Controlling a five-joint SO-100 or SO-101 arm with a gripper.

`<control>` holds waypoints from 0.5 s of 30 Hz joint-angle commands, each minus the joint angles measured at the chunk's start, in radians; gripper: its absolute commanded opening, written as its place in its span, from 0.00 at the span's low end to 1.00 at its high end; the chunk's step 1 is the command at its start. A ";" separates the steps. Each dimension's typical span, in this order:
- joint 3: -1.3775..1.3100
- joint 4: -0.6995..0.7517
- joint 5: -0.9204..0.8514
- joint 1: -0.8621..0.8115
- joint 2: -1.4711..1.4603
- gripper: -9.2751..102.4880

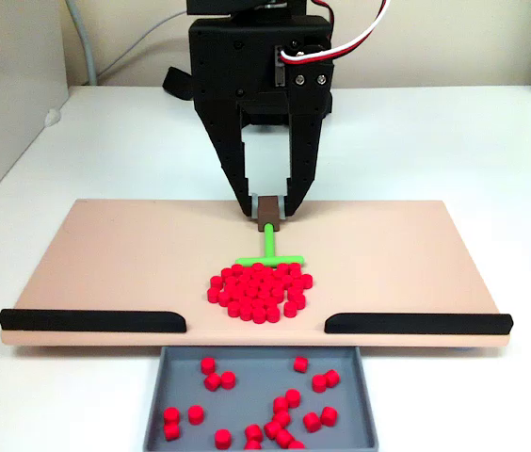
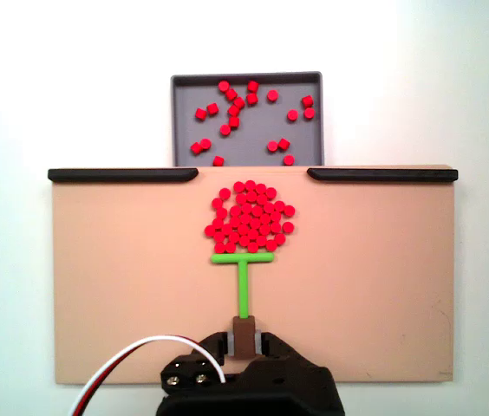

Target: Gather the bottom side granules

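The granules point(image 1: 261, 290) point(image 2: 251, 217) are small bright red pellets packed tightly into one pile on the tan board point(image 1: 105, 254) point(image 2: 123, 277). A green T-shaped pusher point(image 1: 271, 252) point(image 2: 243, 282) has its crossbar against the pile's edge on the arm's side. Its brown handle block point(image 1: 268, 213) point(image 2: 244, 337) sits between the black fingers of my gripper point(image 1: 268, 209) point(image 2: 244, 341), which is shut on it. The arm stands over the board's edge away from the tray.
A grey tray point(image 1: 152, 405) point(image 2: 179, 113) holding loose red pellets sits beyond the board's open gap. Two black rails point(image 1: 91, 321) point(image 1: 416, 323) point(image 2: 123, 174) point(image 2: 383, 174) flank that gap. White table surrounds the board.
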State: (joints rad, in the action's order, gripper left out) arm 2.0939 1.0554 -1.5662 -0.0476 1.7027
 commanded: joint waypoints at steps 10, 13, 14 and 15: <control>-0.009 -0.020 0.003 -0.008 -0.028 0.08; -0.026 -0.020 0.017 -0.003 -0.035 0.08; -0.034 -0.020 0.023 -0.002 -0.038 0.08; -0.038 -0.020 0.028 0.000 -0.041 0.08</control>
State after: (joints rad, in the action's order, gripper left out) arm 2.0693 1.0431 -1.5539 -0.0491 1.6766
